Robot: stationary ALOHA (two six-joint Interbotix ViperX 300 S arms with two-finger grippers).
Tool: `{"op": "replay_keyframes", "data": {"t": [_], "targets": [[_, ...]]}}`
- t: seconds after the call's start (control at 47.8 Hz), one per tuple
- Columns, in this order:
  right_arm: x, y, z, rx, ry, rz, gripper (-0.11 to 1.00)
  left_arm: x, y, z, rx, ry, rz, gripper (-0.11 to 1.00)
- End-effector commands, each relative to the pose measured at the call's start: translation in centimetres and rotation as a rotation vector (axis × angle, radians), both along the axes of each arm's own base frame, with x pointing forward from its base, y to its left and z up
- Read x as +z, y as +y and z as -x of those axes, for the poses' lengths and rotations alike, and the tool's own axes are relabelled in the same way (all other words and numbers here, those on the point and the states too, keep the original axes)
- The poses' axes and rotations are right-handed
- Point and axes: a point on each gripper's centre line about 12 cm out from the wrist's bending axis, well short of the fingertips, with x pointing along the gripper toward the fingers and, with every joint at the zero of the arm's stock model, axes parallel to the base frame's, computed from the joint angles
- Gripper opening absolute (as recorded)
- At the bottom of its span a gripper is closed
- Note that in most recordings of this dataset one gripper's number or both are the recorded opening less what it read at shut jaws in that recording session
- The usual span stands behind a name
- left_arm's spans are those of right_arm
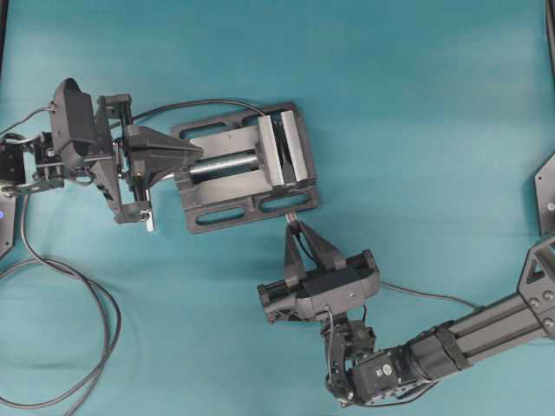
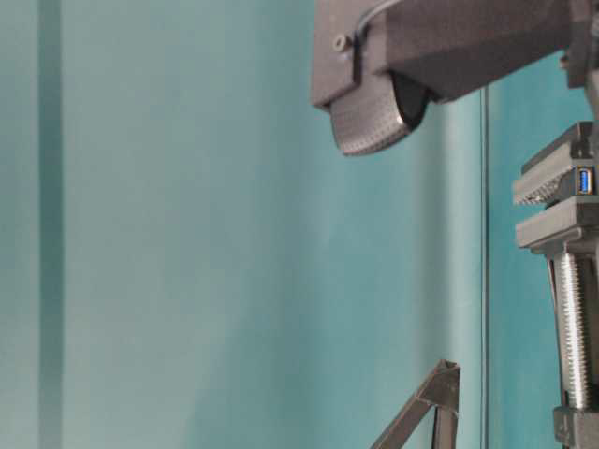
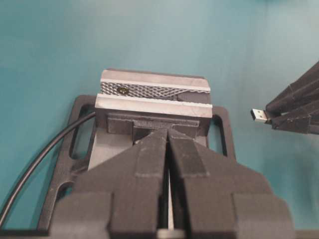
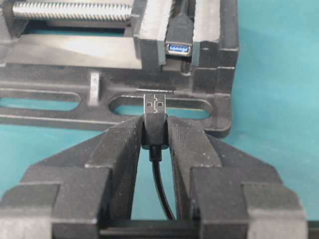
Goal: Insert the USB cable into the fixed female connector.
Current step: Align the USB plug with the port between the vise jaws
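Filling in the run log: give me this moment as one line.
phase: pre-insertion | right claw: shut on USB cable | plug: short of, below fixed female connector in vise | left claw: shut at vise

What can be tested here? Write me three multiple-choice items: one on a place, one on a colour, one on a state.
1. Where does the fixed female connector sit?
A) clamped in the vise
B) taped to an arm
C) loose beside the vise

2. What colour is its insert?
A) red
B) white
C) blue

3. The USB cable plug is:
A) fully inserted
B) gripped by the right fingers, short of the socket
C) dropped

Key: 1A, the vise blocks flank it; 2C, blue shows in the opening; 3B, a gap separates tip and socket.
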Motion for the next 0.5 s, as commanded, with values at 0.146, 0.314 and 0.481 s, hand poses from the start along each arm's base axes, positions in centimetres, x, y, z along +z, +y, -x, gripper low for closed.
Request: {"op": "replay_keyframes", "data": {"t": [0.146,0.314,0.481], "targets": [[1.4,-0.4,-0.4,-0.021,-0.03,-0.007,0.22,0.7,-0.1,-0.2,-0.006,-0.032,0.002,0.02],[1.4,-0.9,-0.5,-0.033,-0.031,-0.008,0.22,0.7,-0.1,-0.1,-0.006,-0.03,0.002,0.02],[1.5,-1.7,-0.7,-0.053,-0.032,-0.008,0.22,0.6,-0.3,-0.2,-0.012,-0.027,0.003,0.02]]}}
